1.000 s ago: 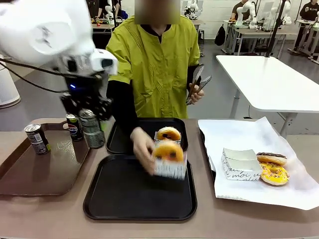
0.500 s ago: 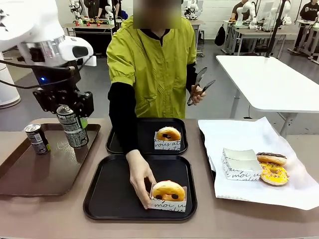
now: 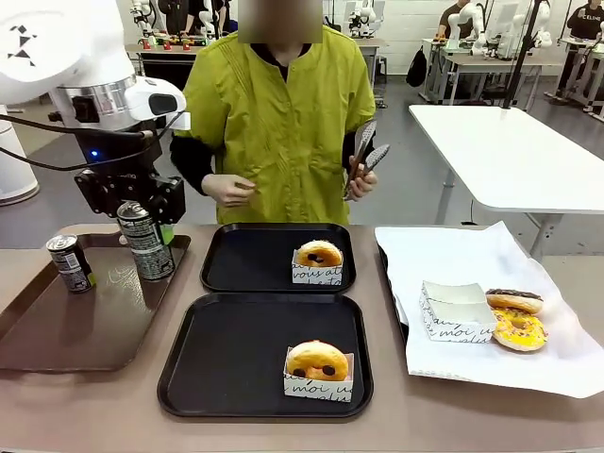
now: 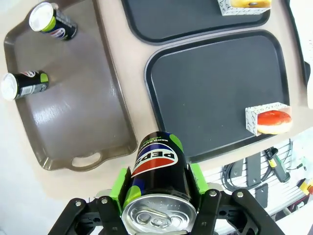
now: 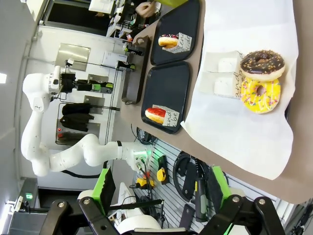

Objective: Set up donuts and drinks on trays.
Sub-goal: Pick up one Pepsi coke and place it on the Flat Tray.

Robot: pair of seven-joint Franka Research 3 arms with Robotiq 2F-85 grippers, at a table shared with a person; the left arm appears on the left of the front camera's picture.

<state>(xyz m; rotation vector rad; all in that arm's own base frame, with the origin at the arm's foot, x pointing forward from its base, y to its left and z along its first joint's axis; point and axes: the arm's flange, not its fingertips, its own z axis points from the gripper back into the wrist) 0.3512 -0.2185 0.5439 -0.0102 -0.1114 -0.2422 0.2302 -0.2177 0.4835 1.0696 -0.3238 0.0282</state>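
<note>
Your left gripper is clamped on a can, near upright, above the brown tray. The black trays lie to its right.

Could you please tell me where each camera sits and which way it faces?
Front view: robot's side of the table, facing the person across it; the left gripper holds a can.
Left wrist view: on that wrist, looking down past the can at the brown tray and near black tray.
Right wrist view: rolled sideways, over the open right gripper toward the table.
All three share the near tray's donut.
</note>
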